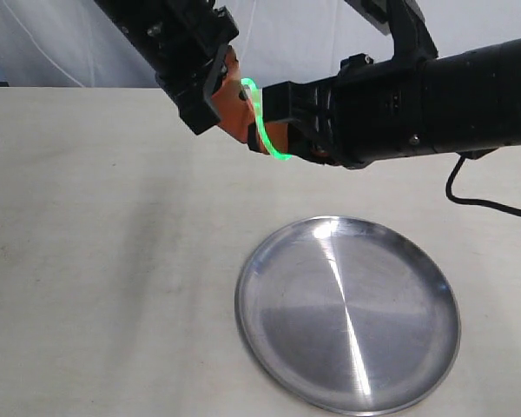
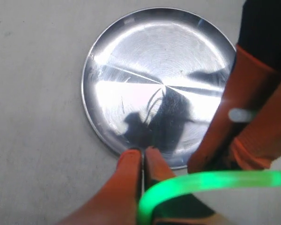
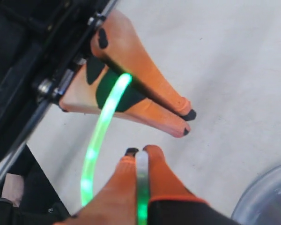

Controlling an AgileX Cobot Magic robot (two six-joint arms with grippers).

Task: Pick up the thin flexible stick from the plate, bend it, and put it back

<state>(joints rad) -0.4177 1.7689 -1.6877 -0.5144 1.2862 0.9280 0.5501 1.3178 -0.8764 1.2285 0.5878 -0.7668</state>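
The thin flexible stick (image 1: 262, 130) glows green and is bent into a tight arc in the air, above the table behind the plate (image 1: 269, 261). My left gripper (image 1: 236, 122) is shut on one end, and in the left wrist view its orange fingertips (image 2: 131, 157) press together with the stick (image 2: 187, 183) curving off beside them. My right gripper (image 1: 274, 139) is shut on the other end. In the right wrist view the stick's pale tip (image 3: 142, 164) lies between that gripper's fingers, close to the left gripper (image 3: 187, 123). The round silver plate (image 2: 126, 61) is empty.
The plate lies on a pale cloth-covered table (image 1: 95, 261), toward the front right. A black cable (image 1: 469, 195) hangs from the right arm above the table's right side. A white backdrop stands behind the table.
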